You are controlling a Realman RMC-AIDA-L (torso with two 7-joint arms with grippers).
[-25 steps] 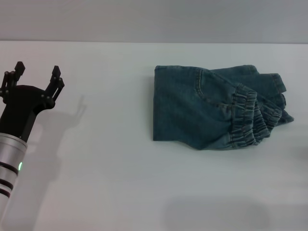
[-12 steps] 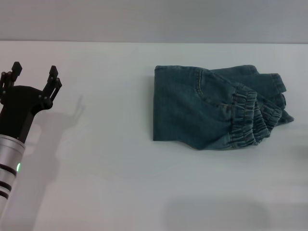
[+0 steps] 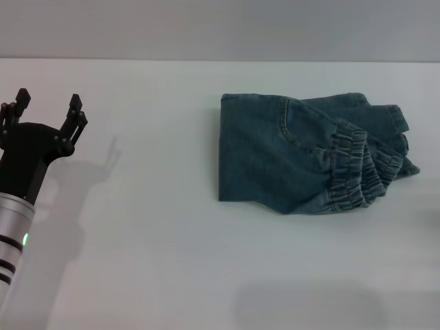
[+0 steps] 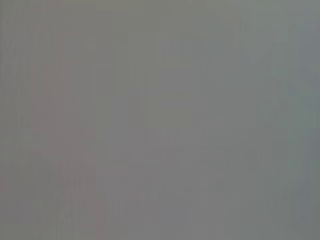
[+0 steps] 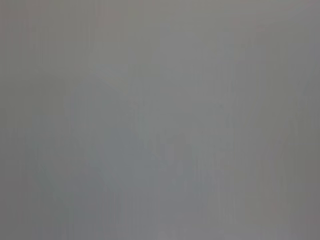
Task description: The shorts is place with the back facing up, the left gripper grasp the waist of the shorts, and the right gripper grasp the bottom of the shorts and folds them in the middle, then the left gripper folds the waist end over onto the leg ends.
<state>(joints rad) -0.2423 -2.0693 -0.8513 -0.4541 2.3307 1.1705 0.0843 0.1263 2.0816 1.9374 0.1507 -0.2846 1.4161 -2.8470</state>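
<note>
On the white worktop (image 3: 172, 261), the shorts (image 3: 289, 155) lie as a compact folded bundle toward your right side, with nothing holding them. The puckered elastic waist (image 3: 357, 172) sits on top at the bundle's right end, laid over the leg hems (image 3: 388, 120) that poke out just behind it. The fold edge forms the straight left side of the bundle. From that, you can judge both folds as done: the halving along the middle and the waist end brought over onto the leg ends. The waist lies a little skewed rather than square, so tidying is the only thing that might remain.

Well to the left of the shorts, your left tool (image 3: 48, 113) hangs clear above the worktop with its fingers spread apart and nothing between them. Your right tool is not in view, so you cannot tell its state. Both wrist views show only a blank grey field.

Compared with a second ago, the left tool has drawn slightly further away from the shorts, toward the left edge, and the bundle has not moved.
</note>
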